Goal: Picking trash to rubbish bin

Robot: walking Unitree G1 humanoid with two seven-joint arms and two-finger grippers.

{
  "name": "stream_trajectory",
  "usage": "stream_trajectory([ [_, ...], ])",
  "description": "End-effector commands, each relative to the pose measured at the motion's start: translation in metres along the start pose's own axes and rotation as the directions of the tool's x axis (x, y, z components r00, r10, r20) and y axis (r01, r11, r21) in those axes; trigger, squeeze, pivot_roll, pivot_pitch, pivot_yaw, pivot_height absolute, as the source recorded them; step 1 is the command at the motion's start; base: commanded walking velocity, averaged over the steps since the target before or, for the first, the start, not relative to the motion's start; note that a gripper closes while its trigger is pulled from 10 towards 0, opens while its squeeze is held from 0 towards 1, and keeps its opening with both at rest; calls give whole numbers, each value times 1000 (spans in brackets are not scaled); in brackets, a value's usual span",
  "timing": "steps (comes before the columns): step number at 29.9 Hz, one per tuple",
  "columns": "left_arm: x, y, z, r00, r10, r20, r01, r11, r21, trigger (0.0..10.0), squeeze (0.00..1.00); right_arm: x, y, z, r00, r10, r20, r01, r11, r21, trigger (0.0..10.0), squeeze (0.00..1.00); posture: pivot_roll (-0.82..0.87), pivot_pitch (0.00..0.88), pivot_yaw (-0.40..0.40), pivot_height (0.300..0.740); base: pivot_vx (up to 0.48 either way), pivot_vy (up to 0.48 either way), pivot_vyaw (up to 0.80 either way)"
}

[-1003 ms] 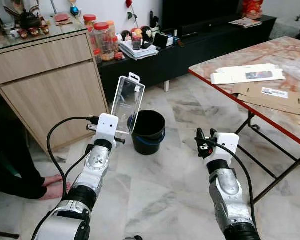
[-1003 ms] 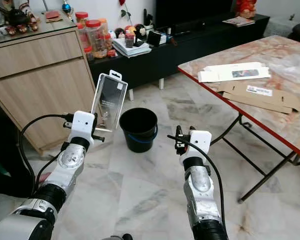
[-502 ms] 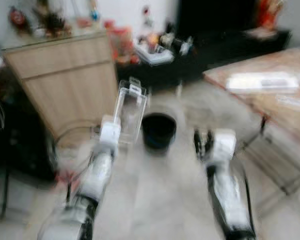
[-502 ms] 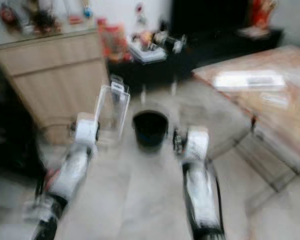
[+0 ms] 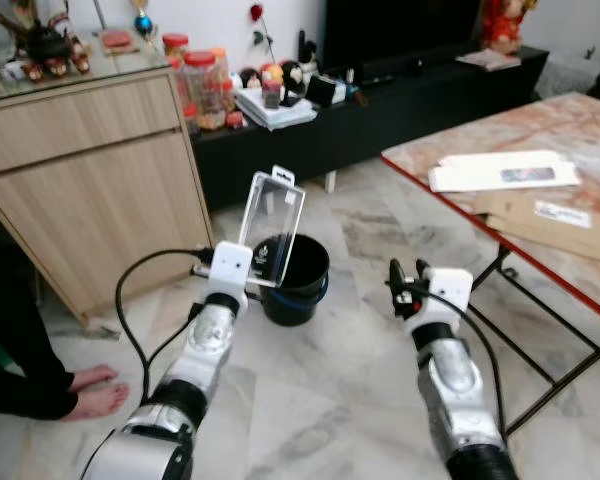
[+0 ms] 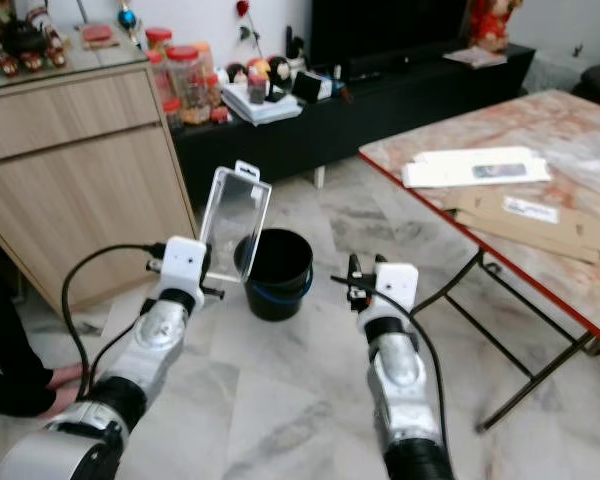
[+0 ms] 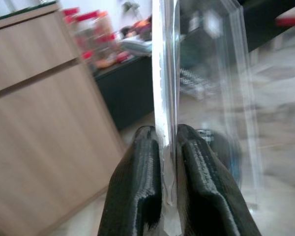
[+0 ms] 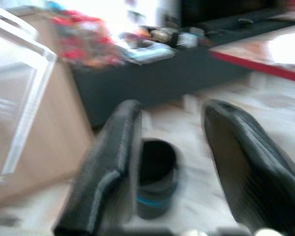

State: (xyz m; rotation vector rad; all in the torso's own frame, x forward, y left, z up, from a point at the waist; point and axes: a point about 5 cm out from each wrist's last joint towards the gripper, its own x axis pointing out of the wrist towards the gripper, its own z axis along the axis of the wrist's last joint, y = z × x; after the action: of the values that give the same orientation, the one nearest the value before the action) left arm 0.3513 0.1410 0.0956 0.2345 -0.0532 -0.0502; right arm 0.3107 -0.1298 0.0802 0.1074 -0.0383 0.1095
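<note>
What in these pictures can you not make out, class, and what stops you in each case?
- Inside of the black bucket: hidden by its rim and, partly, the clear plastic package held by the left gripper.
- Print on that package: too small in the eye views, blurred in the left wrist view.
- Papers on the table: text too small.
- Right wrist view: blurred around the right gripper.

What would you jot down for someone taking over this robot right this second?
Left gripper: shut on the clear plastic package, held upright in front of the black bin.
Right gripper: open, holding nothing, raised beside the bin.
Done: package picked up and carried near the bin, which stands on the floor by the black TV console.
Left: bring the package over the bin's mouth and release it. Cardboard and papers on the table may be next.
</note>
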Motion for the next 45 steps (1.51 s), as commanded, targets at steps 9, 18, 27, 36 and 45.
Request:
stream_trajectory([
  [9,3,-8,8,999,-17,27,18,1000,-15,10000,0,-2,-9,-3,1000,-19,-12,19,999,-33,10000,0,124,25,32,740,393,0,45],
  [18,4,-8,8,999,-17,27,17,1000,-17,10000,0,-1,-4,-5,1000,-4,-20,3,999,-34,10000,0,134,34,35,740,389,0,531],
  [27,3,-11,9,999,-23,29,24,999,-22,10000,0,0,-2,-6,1000,0,-17,0,999,-32,10000,0,138,42,38,740,382,0,0],
  [36,4,-12,9,999,-24,27,25,999,-27,10000,0,1,0,-6,1000,7,-19,-8,1000,-29,10000,0,138,45,35,740,377,0,0],
  [45,4,-13,10,999,-24,28,25,999,-30,10000,0,2,0,-5,1000,8,-15,-8,1000,-25,10000,0,139,44,32,740,375,0,0],
])
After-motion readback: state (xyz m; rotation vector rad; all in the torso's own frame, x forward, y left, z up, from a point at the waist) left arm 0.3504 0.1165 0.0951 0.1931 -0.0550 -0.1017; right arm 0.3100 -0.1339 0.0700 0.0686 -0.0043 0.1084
